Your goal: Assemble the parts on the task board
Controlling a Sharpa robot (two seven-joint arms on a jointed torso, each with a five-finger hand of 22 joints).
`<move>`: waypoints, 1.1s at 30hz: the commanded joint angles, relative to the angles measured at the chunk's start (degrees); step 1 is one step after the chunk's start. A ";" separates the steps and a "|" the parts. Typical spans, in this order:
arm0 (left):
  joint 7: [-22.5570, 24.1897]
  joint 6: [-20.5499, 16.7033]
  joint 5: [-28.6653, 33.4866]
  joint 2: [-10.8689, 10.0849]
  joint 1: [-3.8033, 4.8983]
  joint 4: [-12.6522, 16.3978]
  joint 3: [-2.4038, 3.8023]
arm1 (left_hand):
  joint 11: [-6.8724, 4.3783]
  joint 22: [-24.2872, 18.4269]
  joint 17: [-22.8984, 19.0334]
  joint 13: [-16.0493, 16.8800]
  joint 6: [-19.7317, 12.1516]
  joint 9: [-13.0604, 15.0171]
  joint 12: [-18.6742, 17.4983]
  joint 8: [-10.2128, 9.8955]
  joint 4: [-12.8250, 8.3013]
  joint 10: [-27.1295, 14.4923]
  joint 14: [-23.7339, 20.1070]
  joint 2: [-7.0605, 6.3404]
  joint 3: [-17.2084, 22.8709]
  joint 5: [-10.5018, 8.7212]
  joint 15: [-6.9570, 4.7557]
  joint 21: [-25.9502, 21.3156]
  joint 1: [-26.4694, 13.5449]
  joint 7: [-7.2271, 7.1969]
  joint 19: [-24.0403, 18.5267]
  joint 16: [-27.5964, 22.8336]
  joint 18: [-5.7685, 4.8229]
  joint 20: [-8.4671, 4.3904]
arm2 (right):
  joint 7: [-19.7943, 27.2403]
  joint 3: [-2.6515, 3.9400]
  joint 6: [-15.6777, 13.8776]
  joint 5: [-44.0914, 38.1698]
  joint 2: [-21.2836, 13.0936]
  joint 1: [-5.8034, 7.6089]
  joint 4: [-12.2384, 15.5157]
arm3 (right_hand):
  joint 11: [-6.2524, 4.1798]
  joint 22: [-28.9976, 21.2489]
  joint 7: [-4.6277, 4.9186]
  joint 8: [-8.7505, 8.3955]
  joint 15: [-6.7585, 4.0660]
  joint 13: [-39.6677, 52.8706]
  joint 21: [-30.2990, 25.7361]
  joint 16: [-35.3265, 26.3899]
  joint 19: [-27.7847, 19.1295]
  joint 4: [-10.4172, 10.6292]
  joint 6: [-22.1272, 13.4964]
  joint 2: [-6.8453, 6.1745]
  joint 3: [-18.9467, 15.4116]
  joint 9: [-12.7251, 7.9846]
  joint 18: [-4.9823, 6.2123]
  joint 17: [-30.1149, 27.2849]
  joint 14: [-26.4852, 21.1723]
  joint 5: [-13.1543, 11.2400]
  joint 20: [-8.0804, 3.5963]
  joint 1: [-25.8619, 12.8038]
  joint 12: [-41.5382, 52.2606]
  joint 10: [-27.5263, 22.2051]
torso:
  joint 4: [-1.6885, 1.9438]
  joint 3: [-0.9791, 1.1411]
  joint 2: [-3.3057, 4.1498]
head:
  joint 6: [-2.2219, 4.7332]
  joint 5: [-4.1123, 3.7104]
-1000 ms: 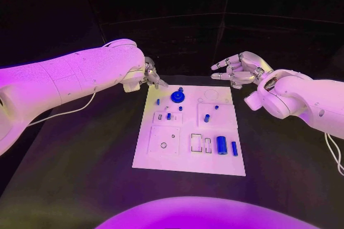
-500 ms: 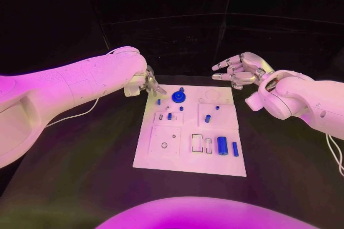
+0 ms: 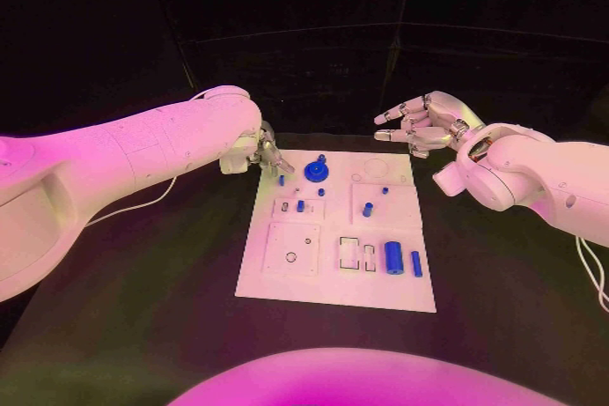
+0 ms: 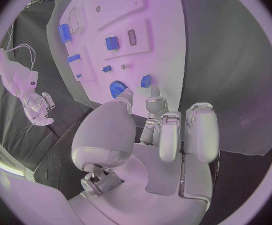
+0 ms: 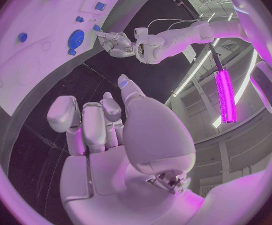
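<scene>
The task board (image 3: 338, 239) lies flat in the middle of the black surface (image 3: 140, 283), its long axis running from the near edge toward the far edge. Small blue parts (image 3: 393, 257) lie on it. The left robot hand (image 3: 263, 149) hovers over the board's far left corner, fingers apart, holding nothing. The right robot hand (image 3: 421, 124) hangs beyond the far right corner, fingers loosely spread, empty.

Hidden and unclear spots around the two hands

In the head view the white left arm covers only the back of the silver left hand (image 3: 263, 149), and its fingers can be seen, slightly open and empty; the tiny blue pieces (image 3: 299, 206) on the white plastic task board (image 3: 333, 291), below that hand's fingertips, are too small to tell apart.
</scene>
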 commanded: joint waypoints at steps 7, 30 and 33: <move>0.05 3.08 -0.53 0.22 -0.01 -0.04 0.04 | -0.29 1.04 15.09 0.11 1.04 -0.50 0.41 -0.09 -0.34 0.00 5.94 0.81 -0.82 0.11 0.20 -0.13 1.69 -0.04 1.11 0.18 -0.53 0.39 | 0.46 0.04 0.45 0.18 0.12 0.10 -0.07 | -0.18 -0.03 -0.01 0.25 -0.53 -0.02 -0.32 -0.17 -0.40 -0.04 -0.30 0.39 -0.18 -0.01 0.36 -0.01 0.55 -0.17 -0.14 -0.24 -0.21 -0.21 | -0.01 0.03 0.03 | -0.06 0.02; 0.53 2.75 -0.53 0.90 -0.21 -0.94 0.04 | -0.38 1.06 15.09 0.00 1.70 -1.96 0.61 -0.51 -2.32 0.06 5.94 3.68 -0.33 0.30 0.10 -0.21 6.27 -0.09 1.08 0.18 -0.53 0.27 | 0.52 0.04 0.43 0.18 0.25 0.10 -0.19 | -0.18 -0.03 -0.01 0.25 -0.53 -0.02 -0.32 -0.17 -0.40 -0.04 -0.30 0.39 -0.18 -0.01 0.36 -0.01 0.55 -0.17 -0.14 -0.24 -0.21 -0.21 | -0.03 0.01 0.03 | -0.35 -0.03; 0.58 2.94 -0.53 1.03 -0.24 -1.11 0.04 | -0.39 1.02 15.09 -0.01 1.73 -2.05 0.62 -0.54 -2.48 0.07 5.94 3.80 -0.25 0.30 0.10 -0.24 6.52 -0.08 1.07 0.18 -0.52 0.27 | 0.51 0.05 0.45 0.18 0.26 0.10 -0.19 | -0.18 -0.03 -0.01 0.25 -0.53 -0.02 -0.32 -0.17 -0.40 -0.04 -0.30 0.39 -0.18 -0.01 0.36 -0.01 0.55 -0.17 -0.14 -0.24 -0.21 -0.21 | -0.01 0.02 0.05 | -0.42 -0.08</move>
